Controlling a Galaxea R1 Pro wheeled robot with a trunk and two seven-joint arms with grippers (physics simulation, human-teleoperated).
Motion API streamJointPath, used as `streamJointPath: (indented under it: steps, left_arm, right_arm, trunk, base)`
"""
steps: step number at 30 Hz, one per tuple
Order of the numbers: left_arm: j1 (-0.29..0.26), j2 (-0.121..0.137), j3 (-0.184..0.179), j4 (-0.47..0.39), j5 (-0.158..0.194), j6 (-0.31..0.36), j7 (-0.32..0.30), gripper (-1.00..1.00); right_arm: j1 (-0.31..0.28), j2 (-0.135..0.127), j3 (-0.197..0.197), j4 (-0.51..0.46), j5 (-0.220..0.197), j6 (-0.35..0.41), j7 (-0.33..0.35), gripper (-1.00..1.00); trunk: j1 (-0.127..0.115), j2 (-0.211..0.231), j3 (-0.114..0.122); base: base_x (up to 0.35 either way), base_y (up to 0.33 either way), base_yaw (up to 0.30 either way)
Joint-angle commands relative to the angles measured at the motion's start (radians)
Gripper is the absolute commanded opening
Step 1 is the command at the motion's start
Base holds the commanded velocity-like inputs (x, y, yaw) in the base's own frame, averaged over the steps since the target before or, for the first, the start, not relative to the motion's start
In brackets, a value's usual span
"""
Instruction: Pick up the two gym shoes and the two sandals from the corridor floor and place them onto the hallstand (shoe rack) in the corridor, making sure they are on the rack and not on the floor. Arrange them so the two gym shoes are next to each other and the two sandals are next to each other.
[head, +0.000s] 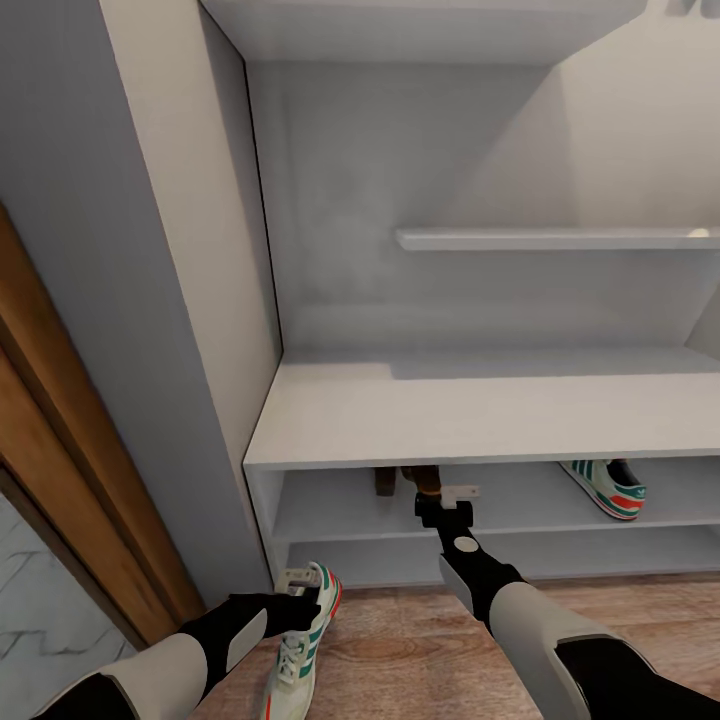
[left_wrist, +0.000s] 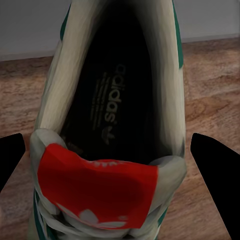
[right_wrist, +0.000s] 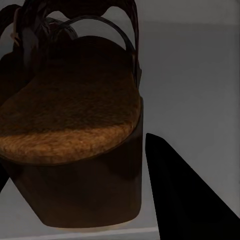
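Note:
One gym shoe (head: 303, 640) lies on the wood corridor floor (head: 400, 650) in front of the hallstand (head: 480, 410). My left gripper (head: 297, 592) hovers over its heel end, open, with a finger (left_wrist: 215, 170) on each side of the shoe's opening (left_wrist: 110, 105). The other gym shoe (head: 607, 487) rests on the upper low shelf at the right. My right gripper (head: 441, 503) reaches into that same shelf, shut on the heel of a brown sandal (right_wrist: 70, 130), which sits on the shelf board. A second sandal (head: 385, 482) shows partly beside it, under the top's front edge.
A grey side panel (head: 190, 300) and a wooden door frame (head: 80, 480) stand close on the left. The hallstand's broad flat top and a wall shelf (head: 560, 239) are above. Open floor lies to the right of my right arm.

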Motion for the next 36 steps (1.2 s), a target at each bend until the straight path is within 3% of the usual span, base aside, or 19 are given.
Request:
streamJointPath:
  steps: [1,36]
  left_arm:
    - [0.0,0.0,0.0,0.0,0.0,0.0,0.0,-1.0]
    - [0.0,0.0,0.0,0.0,0.0,0.0,0.0,-1.0]
  right_arm:
    - [0.0,0.0,0.0,0.0,-0.002,-0.001,0.001,-1.0]
    - [0.0,0.0,-0.002,-0.002,-0.003,-0.001,0.0,-1.0]
  trunk:
    - [0.0,0.0,0.0]
    - [0.0,0.0,0.0]
  base:
    - [0.0,0.0,0.0]
    - [0.011,0.0,0.0]
